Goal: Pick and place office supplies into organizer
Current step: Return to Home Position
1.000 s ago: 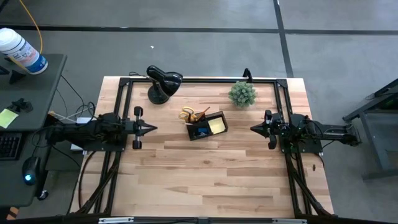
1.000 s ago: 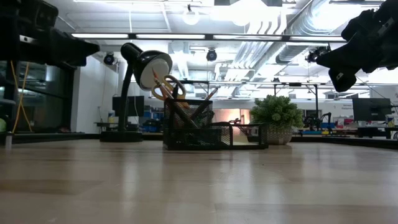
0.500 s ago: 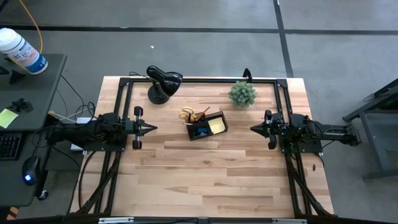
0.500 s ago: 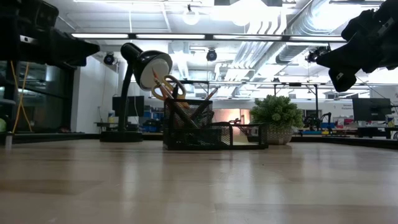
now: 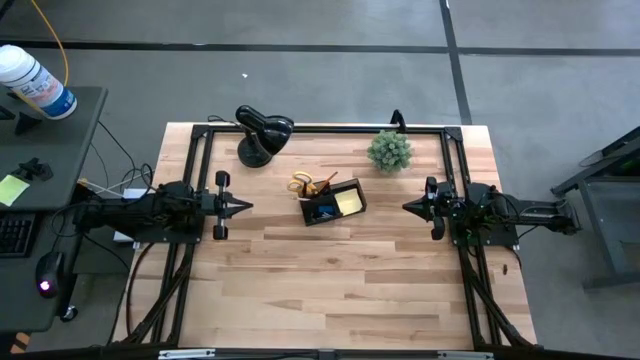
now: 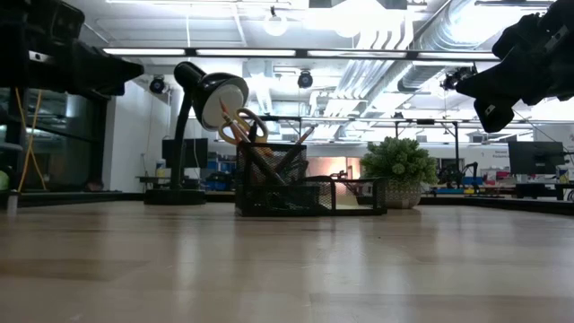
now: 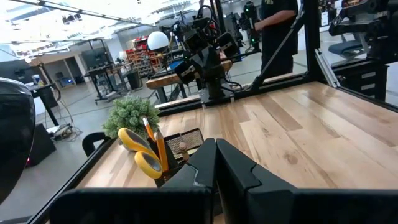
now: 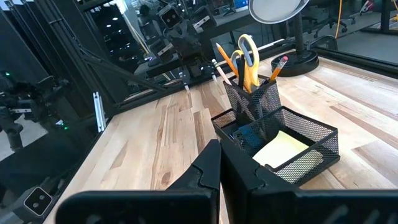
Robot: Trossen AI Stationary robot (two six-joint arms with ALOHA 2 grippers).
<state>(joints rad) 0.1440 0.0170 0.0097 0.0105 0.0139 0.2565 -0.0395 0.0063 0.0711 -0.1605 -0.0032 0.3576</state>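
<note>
Bare wood of the table [image 5: 330, 290] stretches wide on the near side of the organizer [image 5: 333, 202], open room right up to the front edge. The organizer sits mid-table, its long axis running from arm to arm, slightly skewed. Its tall cup end faces the left arm, its low tray end the right.

The left gripper [image 5: 245, 206] hangs well off the cup end, fingers pressed together on nothing, tip aimed at the organizer. The right gripper [image 5: 408, 206] mirrors it well off the tray end, fingers likewise closed and empty.

In the cup, yellow-handled scissors [image 5: 305, 184] stand handles-up, leaning toward the organizer's far side, with pencils [image 8: 222, 62] splayed beside them. A sticky-note pad [image 5: 348, 203] lies flat in the tray, and a blue block [image 5: 322, 212] rests in the compartment next to it.

Beyond the organizer, a lamp [image 5: 262, 132] and a plant [image 5: 389, 151] stand apart from it near the far edge.
</note>
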